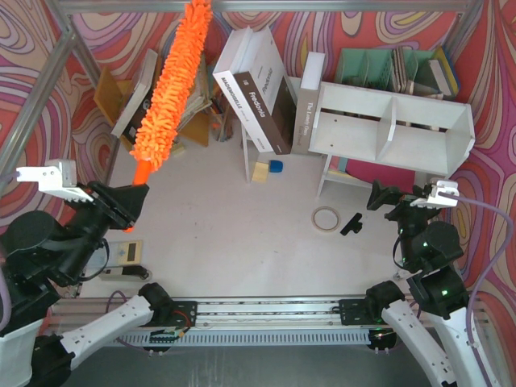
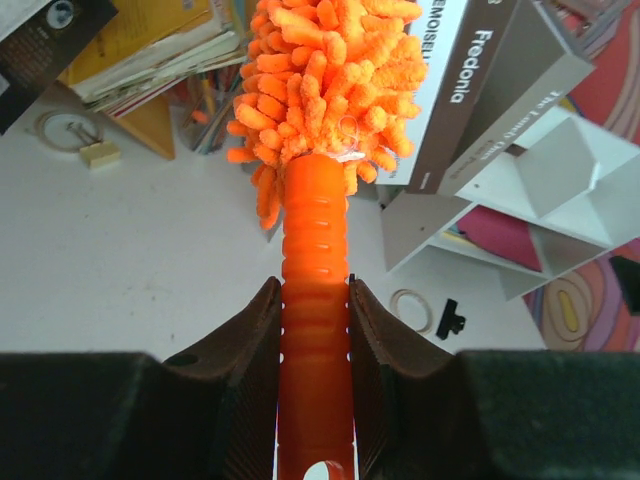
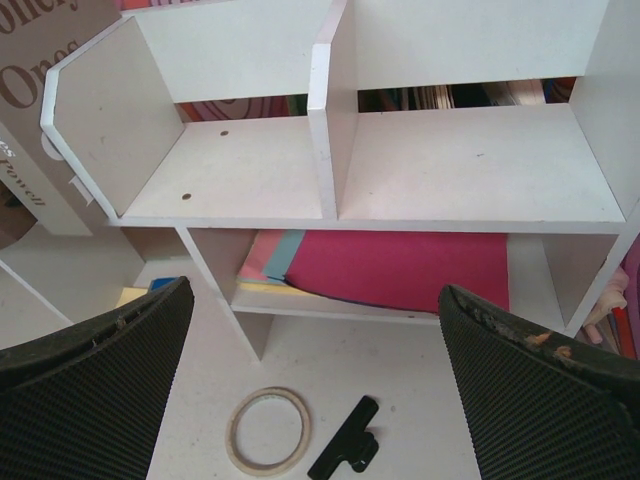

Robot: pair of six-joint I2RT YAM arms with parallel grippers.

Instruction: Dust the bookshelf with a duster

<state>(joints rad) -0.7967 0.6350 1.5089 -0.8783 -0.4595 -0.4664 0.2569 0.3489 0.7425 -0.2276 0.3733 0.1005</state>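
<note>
My left gripper (image 2: 315, 300) is clamped on the ribbed handle of the duster (image 2: 330, 90), low on the shaft, so the shaggy head stands far out ahead of my jaws and gives me reach. From this grip the head points up and away, in front of leaning books (image 2: 470, 80) rather than at the target. The bookshelf (image 3: 330, 170) lies off to the right of those jaws, well apart from the fluff. My right gripper (image 3: 315, 330) hangs spread wide and empty, facing the two open compartments straight ahead, with a tape ring (image 3: 268, 430) and a black clip (image 3: 345, 452) just below its jaws. I judge it is placed there to steady the shelf if needed
</note>
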